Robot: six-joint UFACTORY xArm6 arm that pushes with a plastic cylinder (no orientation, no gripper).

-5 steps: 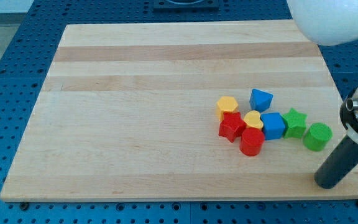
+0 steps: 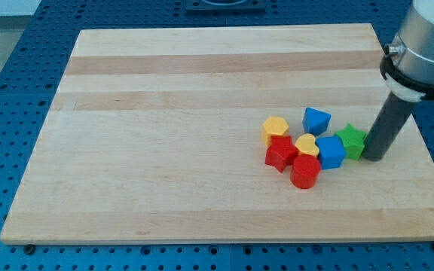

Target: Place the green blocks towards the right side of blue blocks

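Standing just at the view's right of the green star-shaped block (image 2: 350, 141), my tip (image 2: 373, 157) seems to touch that block's right edge, though the dark rod hides the exact point of contact. The rod is a plain straight stick with no jaws to spread or press together, and it pinches nothing.

The green star sits against the right side of the blue cube-shaped block (image 2: 330, 152). The blue angular block (image 2: 316, 120) lies just up and to the left of it. Only this one green block shows; whether another is hidden behind the rod I cannot tell. Left of the blue pair are the yellow hexagonal block (image 2: 276, 129), the yellow heart-shaped block (image 2: 306, 144), the red star-shaped block (image 2: 279, 153) and the red cylindrical block (image 2: 305, 172), all packed together on the pale wooden board (image 2: 164, 113).

By my judgement the step in hand is the final tidying of the green star beside the blues, and that part looks close to done. Any further push should be short and gentle, since a strong leftward shove would drive the star into the cube and scatter the cluster. If a second green block is concealed, the next move calls for drawing clear of the star to find it.
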